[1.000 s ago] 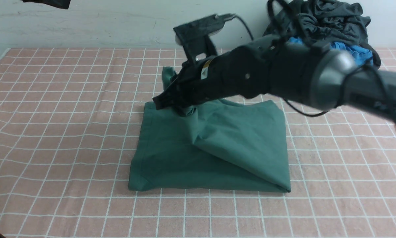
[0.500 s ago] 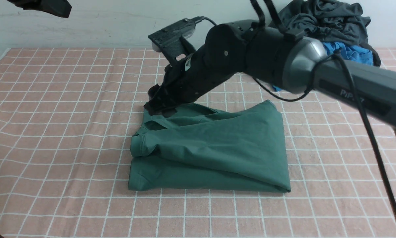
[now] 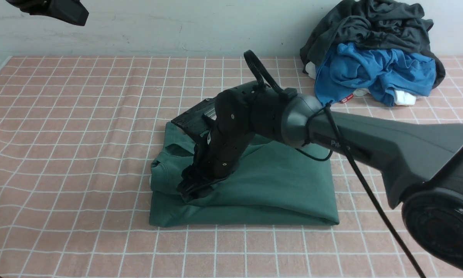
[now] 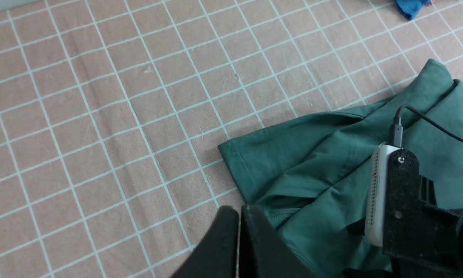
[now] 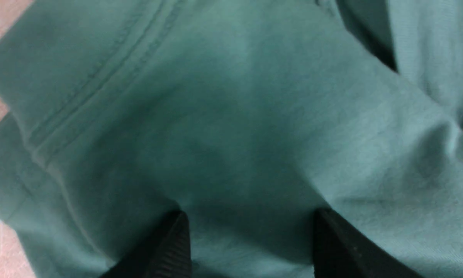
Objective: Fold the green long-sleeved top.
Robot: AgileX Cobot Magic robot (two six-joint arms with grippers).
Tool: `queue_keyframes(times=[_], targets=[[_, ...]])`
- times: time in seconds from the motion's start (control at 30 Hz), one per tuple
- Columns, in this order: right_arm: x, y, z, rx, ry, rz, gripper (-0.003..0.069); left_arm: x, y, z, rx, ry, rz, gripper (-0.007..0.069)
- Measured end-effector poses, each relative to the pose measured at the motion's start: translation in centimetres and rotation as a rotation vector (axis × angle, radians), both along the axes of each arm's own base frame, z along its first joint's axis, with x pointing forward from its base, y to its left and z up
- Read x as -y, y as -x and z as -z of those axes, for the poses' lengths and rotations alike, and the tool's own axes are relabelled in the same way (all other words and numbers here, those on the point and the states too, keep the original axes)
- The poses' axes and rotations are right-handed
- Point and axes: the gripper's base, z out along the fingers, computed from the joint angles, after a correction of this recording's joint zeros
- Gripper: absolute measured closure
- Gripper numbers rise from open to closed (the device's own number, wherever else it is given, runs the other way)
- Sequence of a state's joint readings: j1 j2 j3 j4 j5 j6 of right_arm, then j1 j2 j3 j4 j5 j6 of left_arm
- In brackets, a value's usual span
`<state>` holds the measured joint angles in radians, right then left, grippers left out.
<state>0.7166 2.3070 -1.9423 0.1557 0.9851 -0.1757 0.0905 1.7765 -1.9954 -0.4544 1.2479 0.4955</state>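
Green long-sleeved top (image 3: 281, 185): dark green cloth, folded into a rough rectangle, lying flat at the centre of the front view. Upper layer rumpled, with a stitched hem bunched at the left side. Lower edge straight.

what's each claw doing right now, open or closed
left claw: closed, holding nothing
right claw: open, tips down against the green top, not gripping it
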Motion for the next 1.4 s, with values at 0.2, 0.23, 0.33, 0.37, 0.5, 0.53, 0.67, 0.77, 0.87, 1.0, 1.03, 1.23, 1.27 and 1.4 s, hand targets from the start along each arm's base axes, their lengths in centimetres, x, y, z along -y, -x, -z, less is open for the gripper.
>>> queue_keyframes(times=[0.2,0.23,0.33,0.37,0.5,0.53,0.67,0.77,0.87,1.0,1.03,1.23,1.27,1.4], targets=[[1.4,-0.1,-6.4,0.093,0.048,-0.015,0.0257,0.1,3.3,-3.6,0.090,-0.029,-0.009,0.0627],[2.0,0.1,-8.3,0.123,0.050,-0.011,0.0257,0.1,4.3,-4.3,0.106,-0.039,-0.021,0.0627],[4.4,1.1,-14.0,0.208,0.055,0.013,0.0257,-0.1,8.1,-5.8,0.132,-0.077,-0.076,0.0627],[5.2,1.5,-15.6,0.232,0.047,0.023,0.0257,-0.2,9.6,-6.0,0.131,-0.091,-0.097,0.0627],[8.0,3.3,-20.5,0.299,-0.011,0.057,0.0257,-0.3,15.7,-4.5,0.097,-0.126,-0.161,0.0627],[8.3,3.6,-20.9,0.304,-0.017,0.060,0.0257,-0.2,16.1,-4.8,0.113,-0.129,-0.164,0.0627],[11.4,7.6,-23.7,0.329,-0.070,0.080,0.0257,0.0,22.4,-0.9,0.174,-0.132,-0.225,0.0627],[12.9,9.8,-24.8,0.373,-0.132,0.084,0.0257,0.0,24.5,1.8,0.195,-0.136,-0.244,0.0627],[14.9,12.6,-25.0,0.444,-0.215,0.092,0.0257,0.1,27.6,4.9,0.239,-0.142,-0.263,0.0627],[18.2,17.1,-25.4,0.581,-0.353,0.105,0.0264,0.3,30.5,9.6,0.251,-0.143,-0.273,0.0627],[19.4,18.7,-25.5,0.633,-0.396,0.109,0.0272,0.4,31.2,10.6,0.261,-0.142,-0.275,0.0627],[23.0,23.4,-24.1,0.784,-0.524,0.119,0.0355,0.5,32.9,13.2,0.295,-0.141,-0.281,0.0627],[23.6,24.1,-23.8,0.814,-0.550,0.121,0.0384,0.5,33.1,13.4,0.304,-0.140,-0.282,0.0627],[25.5,26.5,-22.6,0.898,-0.600,0.115,0.0537,0.6,33.8,13.4,0.352,-0.137,-0.286,0.0627]])
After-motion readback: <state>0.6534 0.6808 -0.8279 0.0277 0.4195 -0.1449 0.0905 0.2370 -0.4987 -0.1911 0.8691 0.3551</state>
